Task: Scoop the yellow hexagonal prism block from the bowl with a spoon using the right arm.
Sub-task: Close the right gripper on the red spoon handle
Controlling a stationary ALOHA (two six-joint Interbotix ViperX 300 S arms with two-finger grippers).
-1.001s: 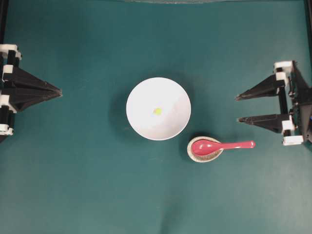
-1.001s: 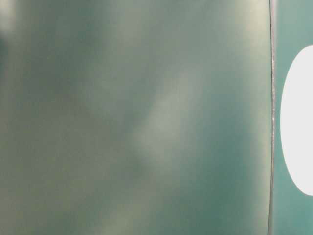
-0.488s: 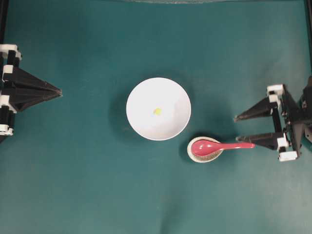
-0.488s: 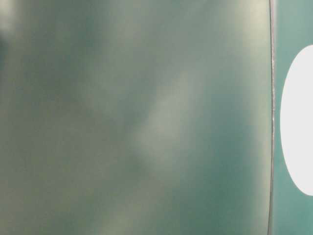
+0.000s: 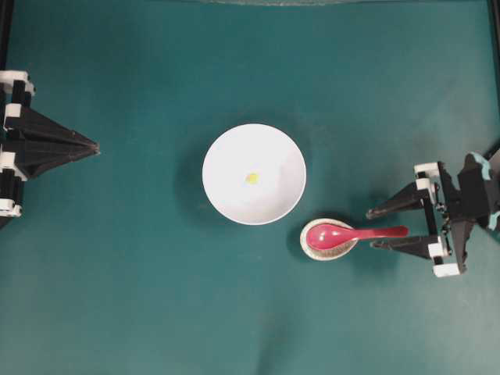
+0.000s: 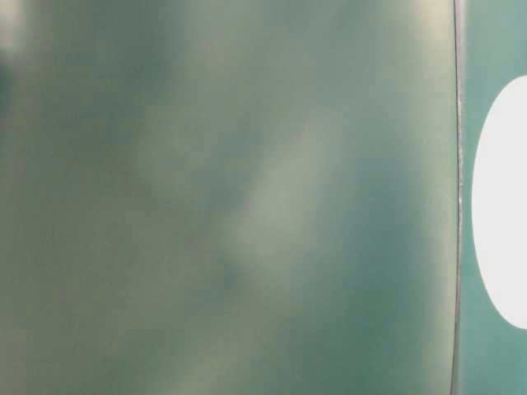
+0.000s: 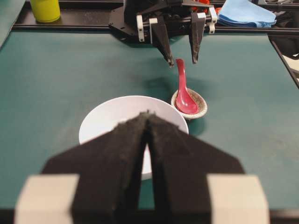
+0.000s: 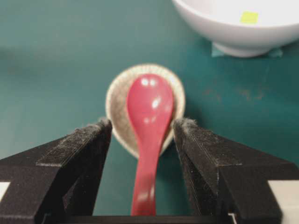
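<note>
Right now I am looking down from overhead at the white bowl (image 5: 254, 174) sitting mid-table on the green mat (image 5: 141, 297), with the yellow hexagonal prism block (image 5: 251, 178) lying inside it near the centre. Just beside the bowl, the spoon (image 5: 351, 233) is resting with its scoop in the speckled grey spoon rest (image 5: 329, 240) and its handle pointing toward the right gripper (image 5: 369, 229). That gripper is standing wide open, one fingertip on each side of the handle's end, gripping nothing. The left gripper (image 5: 95, 146) is sitting well apart at the far left edge, its jaws pressed together and empty.

My right wrist camera is giving me what the overhead cannot: the handle (image 8: 145, 186) is running straight back between the two padded fingers (image 8: 74, 158) with a clear gap on either side, and a bit of teal tape is showing under the bowl's foot. My left wrist camera is showing things off the mat: a yellow container (image 7: 45, 9) and a folded blue cloth (image 7: 246, 13) behind the black rail. The table-level camera is blurred to a green haze, with only a white oval at its right edge.

I am seeing no readable writing or labels anywhere
</note>
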